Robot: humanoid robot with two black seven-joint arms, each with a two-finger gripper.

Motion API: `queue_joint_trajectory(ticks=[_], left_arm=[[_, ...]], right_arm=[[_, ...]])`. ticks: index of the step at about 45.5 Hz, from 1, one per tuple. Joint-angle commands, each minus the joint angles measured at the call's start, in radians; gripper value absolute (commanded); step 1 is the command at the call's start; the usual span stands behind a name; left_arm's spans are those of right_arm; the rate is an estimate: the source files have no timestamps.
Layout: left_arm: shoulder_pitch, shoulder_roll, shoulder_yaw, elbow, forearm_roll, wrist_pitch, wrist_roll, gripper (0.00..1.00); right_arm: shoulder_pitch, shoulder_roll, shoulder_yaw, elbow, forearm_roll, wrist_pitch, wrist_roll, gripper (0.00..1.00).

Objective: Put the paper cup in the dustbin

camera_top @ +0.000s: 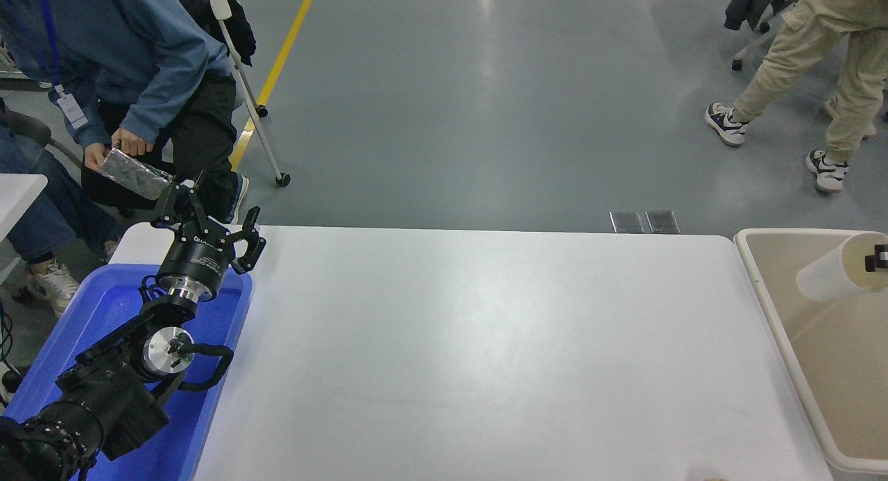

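Observation:
The white paper cup (829,271) hangs tilted on its side over the beige dustbin (763,293) at the right edge of the picture. My right gripper (878,259) shows only as a black fingertip at the cup's rim, and it is shut on the cup. The rest of the right arm is out of view. My left gripper (208,214) is parked open at the lower left, over the far end of the blue tray.
A blue tray (97,314) sits at the table's left edge under the left arm. The white table (472,342) spans the middle. A person in a blue top stands at the far left holding a silver packet (132,174). Another person walks at the top right.

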State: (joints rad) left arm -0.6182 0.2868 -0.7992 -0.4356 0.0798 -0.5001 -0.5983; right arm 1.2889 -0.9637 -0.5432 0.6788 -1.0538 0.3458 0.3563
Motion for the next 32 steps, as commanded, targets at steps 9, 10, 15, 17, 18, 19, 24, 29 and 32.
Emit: queue_joint_trajectory(ticks=[9,10,15,17,18,19,24,29,32], left_arm=[[0.000,0.000,0.000,0.000,0.000,0.000,0.000,1.00],[0.000,0.000,0.000,0.000,0.000,0.000,0.000,1.00],[-0.002,0.000,0.000,0.000,0.000,0.000,0.000,1.00],[0.000,0.000,0.000,0.000,0.000,0.000,0.000,1.00],[0.000,0.000,0.000,0.000,0.000,0.000,0.000,1.00],[0.000,0.000,0.000,0.000,0.000,0.000,0.000,1.00],[0.000,0.000,0.000,0.000,0.000,0.000,-0.001,1.00],[0.000,0.000,0.000,0.000,0.000,0.000,-0.001,1.00],[0.000,0.000,0.000,0.000,0.000,0.000,-0.001,1.00]], right_arm=[[-0.304,0.235,0.014,-0.502,0.296,-0.004,0.000,0.00],[-0.319,0.252,0.012,-0.527,0.310,-0.002,0.000,0.00],[-0.379,0.319,0.011,-0.628,0.337,0.004,-0.003,0.00],[-0.396,0.336,0.014,-0.662,0.342,0.004,-0.008,0.00],[-0.401,0.345,0.014,-0.677,0.350,0.004,-0.010,0.00],[-0.405,0.355,0.012,-0.689,0.357,0.002,-0.011,0.00],[-0.444,0.391,0.014,-0.748,0.406,-0.001,-0.046,0.00],[-0.474,0.414,0.019,-0.777,0.500,-0.008,-0.103,0.00],[-0.491,0.416,0.020,-0.780,0.555,-0.017,-0.126,0.00]])
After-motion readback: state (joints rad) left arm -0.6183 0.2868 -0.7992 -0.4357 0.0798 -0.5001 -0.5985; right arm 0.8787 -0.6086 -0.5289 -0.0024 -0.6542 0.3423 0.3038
